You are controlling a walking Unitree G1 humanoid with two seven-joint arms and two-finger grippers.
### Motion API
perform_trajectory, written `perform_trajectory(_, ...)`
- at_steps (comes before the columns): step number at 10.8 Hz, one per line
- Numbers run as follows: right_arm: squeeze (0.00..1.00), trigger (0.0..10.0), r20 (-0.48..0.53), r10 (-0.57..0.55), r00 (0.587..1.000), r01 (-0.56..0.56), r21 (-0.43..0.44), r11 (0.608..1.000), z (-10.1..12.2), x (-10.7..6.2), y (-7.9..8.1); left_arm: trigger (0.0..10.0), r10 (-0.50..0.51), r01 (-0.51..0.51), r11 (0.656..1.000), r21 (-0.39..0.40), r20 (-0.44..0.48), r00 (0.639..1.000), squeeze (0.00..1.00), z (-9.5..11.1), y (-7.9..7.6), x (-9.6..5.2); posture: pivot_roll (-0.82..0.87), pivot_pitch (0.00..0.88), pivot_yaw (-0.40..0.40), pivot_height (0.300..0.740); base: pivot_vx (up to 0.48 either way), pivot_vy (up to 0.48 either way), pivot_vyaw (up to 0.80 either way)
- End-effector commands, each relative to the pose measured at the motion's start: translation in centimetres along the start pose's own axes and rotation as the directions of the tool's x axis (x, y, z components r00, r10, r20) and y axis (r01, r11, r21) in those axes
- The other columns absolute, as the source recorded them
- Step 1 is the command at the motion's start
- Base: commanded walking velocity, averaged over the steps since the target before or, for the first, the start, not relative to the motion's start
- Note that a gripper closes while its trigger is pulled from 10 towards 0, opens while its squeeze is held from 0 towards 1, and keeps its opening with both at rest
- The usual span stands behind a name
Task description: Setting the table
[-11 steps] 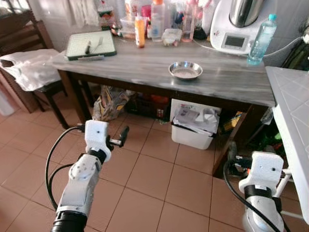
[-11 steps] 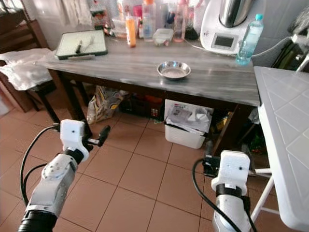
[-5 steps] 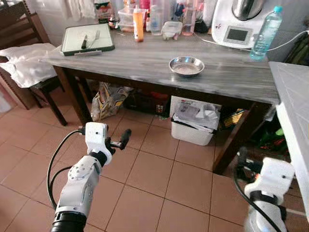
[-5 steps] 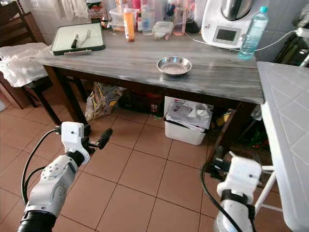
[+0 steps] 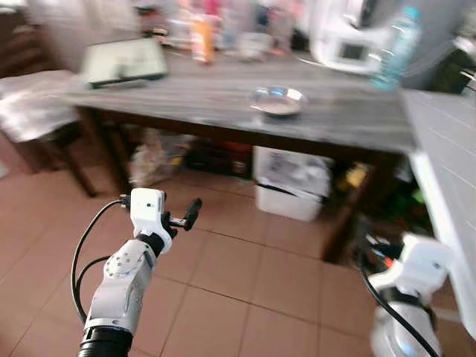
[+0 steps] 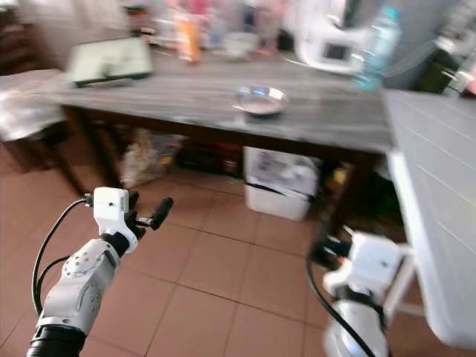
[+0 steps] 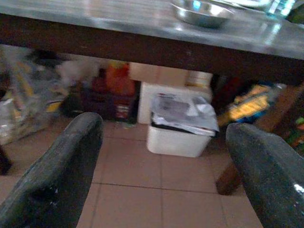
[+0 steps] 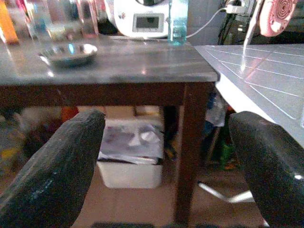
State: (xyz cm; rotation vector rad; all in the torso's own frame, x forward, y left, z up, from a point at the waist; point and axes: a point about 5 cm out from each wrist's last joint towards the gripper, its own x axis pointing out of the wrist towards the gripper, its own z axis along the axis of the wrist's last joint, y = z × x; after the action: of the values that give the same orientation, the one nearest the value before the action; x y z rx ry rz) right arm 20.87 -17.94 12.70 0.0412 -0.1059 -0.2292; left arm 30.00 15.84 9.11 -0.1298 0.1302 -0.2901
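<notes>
Table edge [image 5: 223,128] ahead, bowl [image 5: 278,100] near it (blurred), tiled floor [image 5: 223,260]

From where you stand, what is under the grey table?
Under the grey table stands a white bin with crumpled paper on top, beside dark crates and a patterned bag. What lies deeper in the bin and behind the crates is hidden.

Shiny metal bowl [image 5: 277,100], glossy table [image 5: 223,89]

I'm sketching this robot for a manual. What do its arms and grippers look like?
Both arms are silver metal with a boxy white wrist block and a looping black cable. The left gripper and right gripper each have two long, rounded black fingers.
</notes>
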Motion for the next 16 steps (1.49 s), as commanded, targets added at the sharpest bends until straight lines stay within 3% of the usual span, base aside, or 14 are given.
perform_trajectory(1,0.0,10.0,0.018,0.023,1.0,-0.024,0.012,1.0,0.53,0.02,0.43,10.0,-0.014,0.014,1.0,0.015,-0.001,1.0,0.0,0.29,-0.19,0.07,0.08,0.049,0.024,0.74,0.0,0.0,-0.77)
perform_trajectory(3,0.0,10.0,0.009,0.026,1.0,-0.026,0.017,1.0,0.33,0.0,0.6,10.0,-0.018,0.018,0.999,0.045,-0.002,1.0,0.0,0.37,-0.19,0.08,0.08,0.051,0.027,0.74,0.0,0.0,-0.77)
perform_trajectory(12,0.0,10.0,-0.006,0.034,0.999,-0.034,-0.06,0.998,-0.07,-0.37,-0.12,10.0,0.033,-0.033,0.992,0.123,-0.001,0.999,0.0,0.04,-0.21,-0.16,0.07,0.067,0.018,0.74,0.0,0.0,0.0)
perform_trajectory(16,0.0,10.0,-0.018,0.029,0.999,-0.03,-0.061,0.998,-0.37,-0.46,-0.2,10.0,0.032,-0.031,0.993,0.118,-0.009,0.999,0.0,-0.09,-0.34,0.01,0.07,0.067,0.021,0.74,-0.141,0.0,0.0)
